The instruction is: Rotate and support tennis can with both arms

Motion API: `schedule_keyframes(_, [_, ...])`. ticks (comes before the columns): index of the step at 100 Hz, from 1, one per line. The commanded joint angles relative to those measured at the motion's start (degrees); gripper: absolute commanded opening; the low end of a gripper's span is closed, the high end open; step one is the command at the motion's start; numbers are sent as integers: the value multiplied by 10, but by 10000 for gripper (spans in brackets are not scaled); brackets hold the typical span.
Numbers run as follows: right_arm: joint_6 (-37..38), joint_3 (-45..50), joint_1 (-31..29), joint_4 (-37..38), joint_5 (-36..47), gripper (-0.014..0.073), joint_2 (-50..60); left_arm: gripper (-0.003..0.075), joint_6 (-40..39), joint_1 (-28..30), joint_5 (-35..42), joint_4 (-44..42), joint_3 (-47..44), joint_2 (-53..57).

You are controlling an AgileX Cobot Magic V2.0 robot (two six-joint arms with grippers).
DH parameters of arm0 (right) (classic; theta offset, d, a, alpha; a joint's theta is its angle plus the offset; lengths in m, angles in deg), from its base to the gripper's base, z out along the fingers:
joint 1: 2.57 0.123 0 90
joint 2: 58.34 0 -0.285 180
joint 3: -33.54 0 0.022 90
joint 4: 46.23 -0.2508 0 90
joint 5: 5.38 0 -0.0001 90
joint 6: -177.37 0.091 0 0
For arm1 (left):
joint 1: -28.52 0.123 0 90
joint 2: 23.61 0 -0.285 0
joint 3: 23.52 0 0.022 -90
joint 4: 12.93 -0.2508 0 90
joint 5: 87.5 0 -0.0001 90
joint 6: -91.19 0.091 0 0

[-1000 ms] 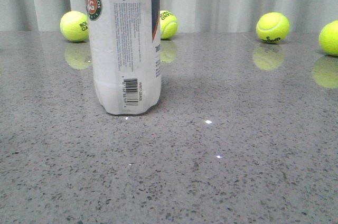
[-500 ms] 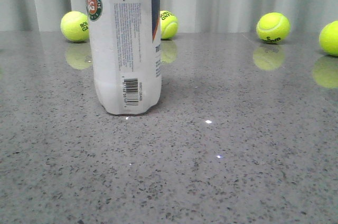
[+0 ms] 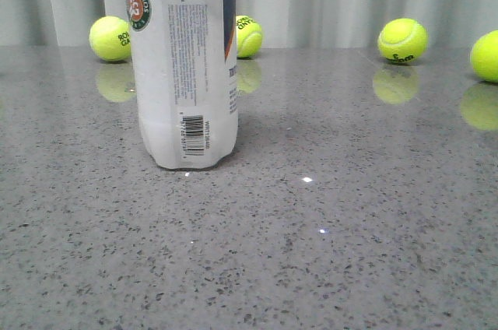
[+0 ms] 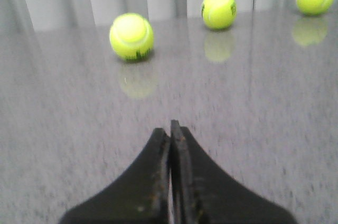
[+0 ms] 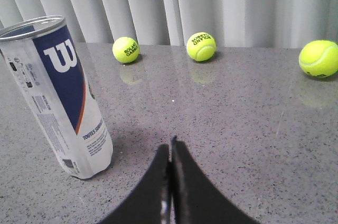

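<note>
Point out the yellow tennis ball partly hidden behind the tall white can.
The yellow tennis ball peeking out beside the tall white tennis can; the other balls show whole or cropped.

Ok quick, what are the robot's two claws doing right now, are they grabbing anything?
Left gripper: closed, holding nothing.
Right gripper: closed, holding nothing; the tennis can stands apart from it.

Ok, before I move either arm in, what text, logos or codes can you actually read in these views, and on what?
"W" logo: navy panel of the tennis can.
"WILSON.COM": top of the can's white side, front view.
"TOUTES SURFACES", partly cut off: low on the can.
"ROLAND GARROS": round badge, also on tennis ball and tennis ball.
Barcode: digits too small to read.
Fine-print block: unreadable.
</note>
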Motion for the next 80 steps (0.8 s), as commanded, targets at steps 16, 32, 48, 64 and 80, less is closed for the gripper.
schedule_keyframes(16, [-5,-14,-4,-3,44,-69,-3,-18,-8,1,91,3,-25,18])
schedule_keyframes(32, [-5,-14,-4,-3,44,-69,-3,-18,-8,1,91,3,-25,18])
schedule_keyframes(48, [-5,-14,-4,-3,44,-69,-3,-18,-8,1,91,3,-25,18])
schedule_keyframes(64, [-5,-14,-4,-3,44,-69,-3,-18,-8,1,91,3,-25,18])
schedule_keyframes(80, [-5,-14,-4,-3,44,-69,-3,-18,-8,1,91,3,-25,18])
